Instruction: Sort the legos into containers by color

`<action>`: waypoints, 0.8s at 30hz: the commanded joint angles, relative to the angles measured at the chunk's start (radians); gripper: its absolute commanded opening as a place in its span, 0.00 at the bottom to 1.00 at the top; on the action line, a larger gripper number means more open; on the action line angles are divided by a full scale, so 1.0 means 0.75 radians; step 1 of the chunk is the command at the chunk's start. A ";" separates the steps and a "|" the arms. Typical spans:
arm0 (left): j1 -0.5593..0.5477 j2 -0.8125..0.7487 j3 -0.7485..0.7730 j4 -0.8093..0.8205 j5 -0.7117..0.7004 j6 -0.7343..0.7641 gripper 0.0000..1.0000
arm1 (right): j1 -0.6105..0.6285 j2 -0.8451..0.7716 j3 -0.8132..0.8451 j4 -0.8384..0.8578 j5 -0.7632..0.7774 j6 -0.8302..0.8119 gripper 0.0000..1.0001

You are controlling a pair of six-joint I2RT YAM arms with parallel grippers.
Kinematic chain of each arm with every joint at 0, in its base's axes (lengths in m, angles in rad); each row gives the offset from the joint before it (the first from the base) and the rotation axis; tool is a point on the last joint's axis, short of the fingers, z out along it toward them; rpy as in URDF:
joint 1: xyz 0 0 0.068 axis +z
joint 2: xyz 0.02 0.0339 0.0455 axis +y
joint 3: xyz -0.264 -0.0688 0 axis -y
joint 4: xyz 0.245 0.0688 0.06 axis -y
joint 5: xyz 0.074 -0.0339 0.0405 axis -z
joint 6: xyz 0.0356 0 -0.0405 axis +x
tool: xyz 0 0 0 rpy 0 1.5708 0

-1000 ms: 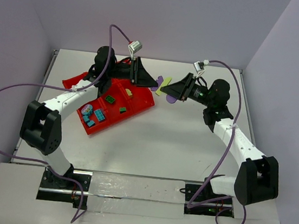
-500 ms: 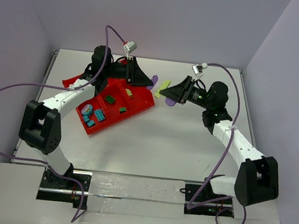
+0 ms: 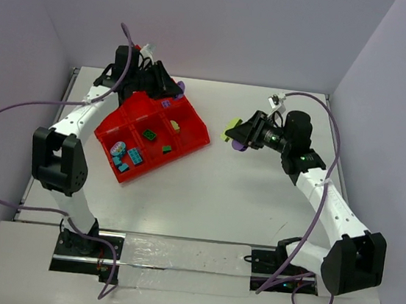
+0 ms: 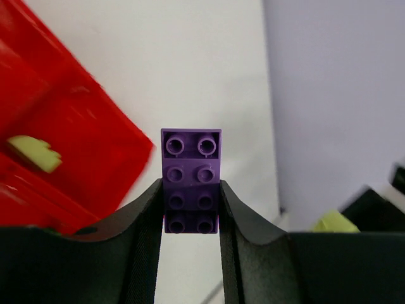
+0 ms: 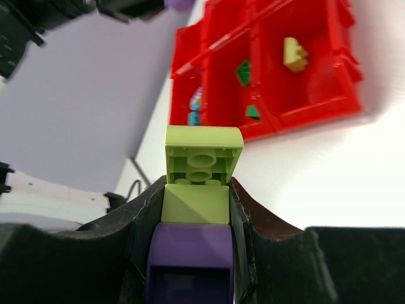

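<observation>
Top external view, leftmost first: the left gripper (image 3: 166, 87) hangs over the far corner of the bright red plastic tray of square compartments (image 3: 121, 123). Its wrist camera shows the jaws pinched on a small purple studded plastic brick (image 4: 191, 166), held in the air beside the tray's edge. Inside the tray lie a purple brick, a yellow-green brick (image 3: 176, 126), green bricks (image 3: 150, 133) and teal bricks (image 3: 134, 155).

Well to the right of the tray, the right gripper (image 3: 236, 134) is clamped on a yellow-green brick (image 5: 202, 158) stacked on a purple piece (image 5: 190, 253), above the white tabletop (image 3: 241, 201).

This looks like the delivery step. The purple brick needs lowering over the middle of the far compartment that already holds a purple brick, away from the dividers, before release. The right-hand pair probably needs pulling apart first.

The back wall sits close behind the left gripper. Bare table between the tray and the right arm leaves ample room.
</observation>
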 commanded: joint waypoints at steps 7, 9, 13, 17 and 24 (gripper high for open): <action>-0.012 0.405 0.476 -0.358 -0.690 0.143 0.00 | -0.008 -0.069 0.105 -0.262 0.204 -0.184 0.00; -0.012 0.471 0.559 -0.364 -0.720 0.143 0.00 | -0.008 -0.073 0.108 -0.281 0.221 -0.193 0.00; -0.012 0.592 0.697 -0.407 -0.786 0.155 0.00 | -0.008 -0.077 0.107 -0.303 0.239 -0.199 0.00; -0.012 0.650 0.740 -0.425 -0.834 0.153 0.00 | -0.008 -0.072 0.105 -0.307 0.247 -0.198 0.00; -0.012 0.640 0.733 -0.404 -0.805 0.158 0.61 | -0.008 -0.056 0.105 -0.302 0.240 -0.198 0.00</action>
